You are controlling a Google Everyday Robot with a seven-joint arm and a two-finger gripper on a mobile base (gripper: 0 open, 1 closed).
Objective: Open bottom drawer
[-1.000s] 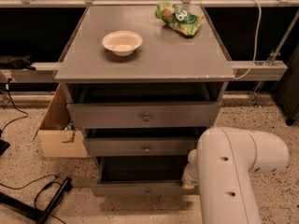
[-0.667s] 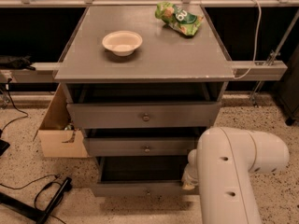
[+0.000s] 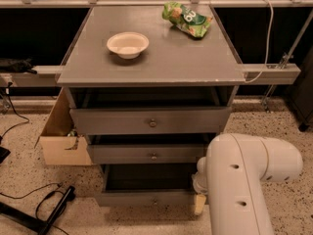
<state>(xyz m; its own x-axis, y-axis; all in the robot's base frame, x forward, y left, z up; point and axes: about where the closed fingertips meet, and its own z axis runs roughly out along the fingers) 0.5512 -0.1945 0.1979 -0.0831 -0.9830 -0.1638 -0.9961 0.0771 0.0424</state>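
The grey cabinet [image 3: 151, 58] has three flat-fronted drawers, each with a small round knob. The bottom drawer [image 3: 142, 198] is the slimmest front, lowest down, and stands pulled out with its dark inside showing. The middle drawer [image 3: 146, 154] and the top drawer [image 3: 146, 121] above it also stand partly out. My white arm [image 3: 244, 180] fills the lower right. My gripper [image 3: 199, 203] sits low at the bottom drawer's right front corner, mostly hidden behind the arm.
A white bowl [image 3: 127, 44] and a green snack bag [image 3: 187, 18] lie on the cabinet top. An open cardboard box [image 3: 61, 141] stands on the floor to the left. Black cables [image 3: 49, 207] lie at the lower left. A rail [image 3: 271, 72] runs behind.
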